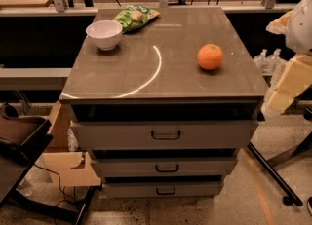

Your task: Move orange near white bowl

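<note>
Orange [210, 56] sitting on right half of cabinet top [185, 34] | white bowl [104, 34] sitting at far-left corner, well apart | gripper [290, 84] hovering beyond right edge, orange lying to its left (open or closed: cannot tell)

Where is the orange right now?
In the camera view, the orange sits on the right side of the cabinet top, across from the white bowl at the back left. The pincer hangs beyond that top's right edge.

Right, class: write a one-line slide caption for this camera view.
Orange at right on the cabinet top, white bowl back left beside a green bag, claw off the right edge.
</note>
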Robot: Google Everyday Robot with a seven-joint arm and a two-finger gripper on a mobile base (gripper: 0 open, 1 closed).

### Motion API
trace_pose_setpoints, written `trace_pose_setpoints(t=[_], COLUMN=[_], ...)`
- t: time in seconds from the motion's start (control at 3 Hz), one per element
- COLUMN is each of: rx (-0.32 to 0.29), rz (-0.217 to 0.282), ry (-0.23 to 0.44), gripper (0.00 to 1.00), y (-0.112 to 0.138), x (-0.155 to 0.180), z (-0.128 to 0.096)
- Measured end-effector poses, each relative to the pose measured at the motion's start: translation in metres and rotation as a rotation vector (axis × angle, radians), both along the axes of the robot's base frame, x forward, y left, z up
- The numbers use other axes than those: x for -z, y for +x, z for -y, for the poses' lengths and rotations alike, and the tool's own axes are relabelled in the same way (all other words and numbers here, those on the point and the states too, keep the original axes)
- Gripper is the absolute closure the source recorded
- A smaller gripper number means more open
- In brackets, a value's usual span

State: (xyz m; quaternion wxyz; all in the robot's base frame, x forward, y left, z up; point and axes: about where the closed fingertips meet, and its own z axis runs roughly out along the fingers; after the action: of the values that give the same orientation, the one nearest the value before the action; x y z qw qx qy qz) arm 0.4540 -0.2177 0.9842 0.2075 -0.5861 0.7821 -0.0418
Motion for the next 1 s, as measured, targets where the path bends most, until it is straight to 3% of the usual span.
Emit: trace_pose_setpoints(t=[0.67, 1.0], rx=[0.168, 0.259], rz=[0.161, 0.269], ry=[0.224, 0.317], gripper=[0.0, 0.0], y=[0.07, 0.111], x=[0.029, 0.033], z=[0.028, 0.037])
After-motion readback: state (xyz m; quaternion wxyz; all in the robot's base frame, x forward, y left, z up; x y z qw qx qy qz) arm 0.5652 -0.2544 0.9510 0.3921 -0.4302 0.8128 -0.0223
